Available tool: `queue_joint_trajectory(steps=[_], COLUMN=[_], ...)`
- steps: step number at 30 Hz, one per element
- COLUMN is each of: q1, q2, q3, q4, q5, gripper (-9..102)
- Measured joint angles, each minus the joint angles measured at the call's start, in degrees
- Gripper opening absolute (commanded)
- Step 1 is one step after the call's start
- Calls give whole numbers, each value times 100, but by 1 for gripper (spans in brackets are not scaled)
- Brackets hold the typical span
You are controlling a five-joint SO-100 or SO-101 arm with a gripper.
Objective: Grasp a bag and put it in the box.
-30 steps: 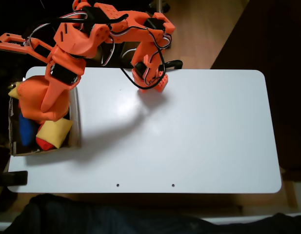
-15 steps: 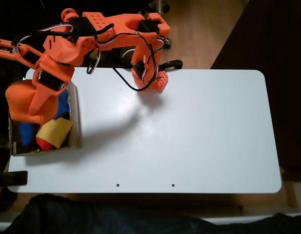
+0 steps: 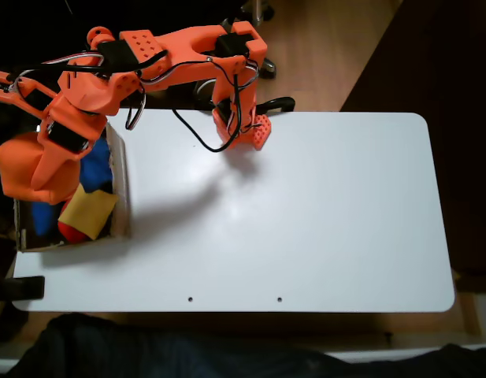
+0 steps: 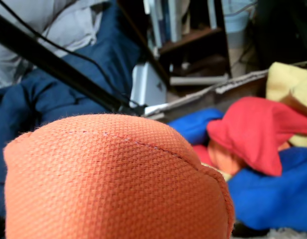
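- I hold the bag [image 3: 24, 167] clamped in the gripper [image 3: 36, 175] at the left edge of the fixed view, over the far-left wall of the box [image 3: 120, 189].
- Step is placing; I judge I should move it toward the coloured bags [image 4: 253, 134] and release.

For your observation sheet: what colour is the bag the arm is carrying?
Orange, with a woven cloth texture; the bag shows best in the wrist view.
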Motion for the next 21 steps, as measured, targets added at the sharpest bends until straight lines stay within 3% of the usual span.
queue_joint_trajectory(steps=[21], q1=[158], q2=[-800], q3=[0], q4=[-773], q5=[0], gripper=[2])
